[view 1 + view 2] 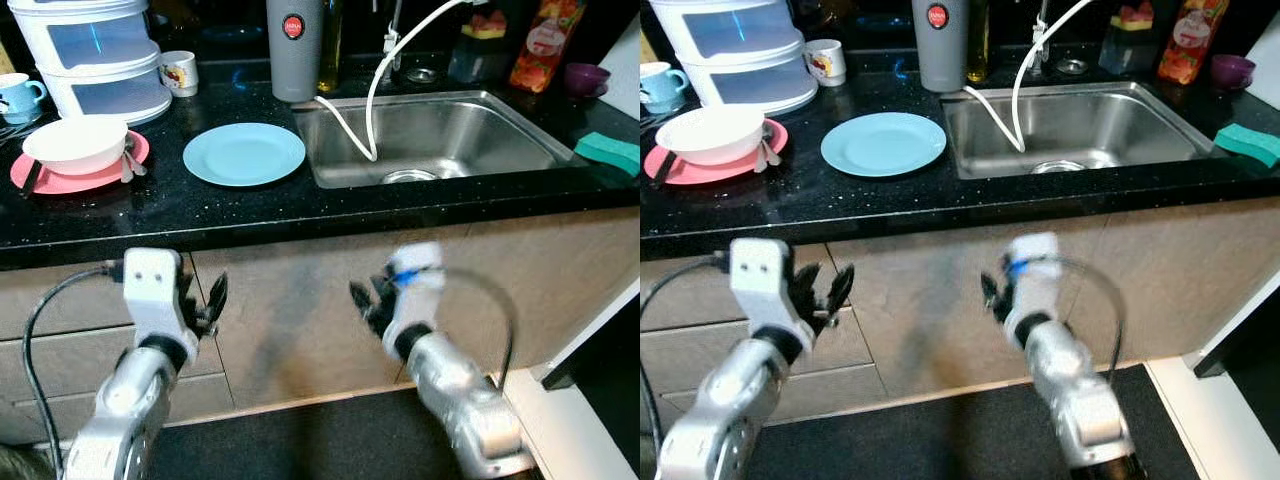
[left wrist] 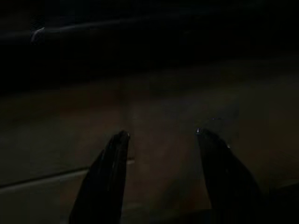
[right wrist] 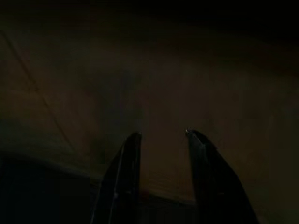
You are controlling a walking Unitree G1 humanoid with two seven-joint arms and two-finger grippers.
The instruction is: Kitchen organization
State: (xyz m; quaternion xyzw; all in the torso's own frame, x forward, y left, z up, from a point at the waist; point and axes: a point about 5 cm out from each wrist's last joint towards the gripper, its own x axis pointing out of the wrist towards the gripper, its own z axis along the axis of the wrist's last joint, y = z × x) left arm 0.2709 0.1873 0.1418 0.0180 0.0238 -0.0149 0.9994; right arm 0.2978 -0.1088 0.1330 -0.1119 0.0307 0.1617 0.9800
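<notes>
Left gripper [image 1: 203,300] hangs low in front of the beige cabinet drawers [image 1: 60,330], below the counter edge; its two black fingers stand apart with nothing between them. Left wrist view is dark: fingers spread, cabinet face beyond.

Black speckled counter [image 1: 200,215], left to right: light blue mug [image 1: 18,95] at the far left; white stacked plastic drawer unit [image 1: 95,50]; white bowl [image 1: 77,143] sitting on a pink round plate [image 1: 60,178], cutlery beside it; small white printed mug [image 1: 180,72]; pale blue round plate [image 1: 243,154] lying flat and bare; grey cylindrical canister with red button [image 1: 293,45]; stainless steel sink [image 1: 430,135] with a white hose [image 1: 372,95] drooping into it; green sponge [image 1: 608,150] at the counter's right end.

Right gripper [image 1: 370,300] is also low before the cabinet, fingers parted, holding nothing.

Judgement: no item is engaged yet; I am at the approach step. Next move calls for raising an arm above counter height, likely toward the dishes at left.
</notes>
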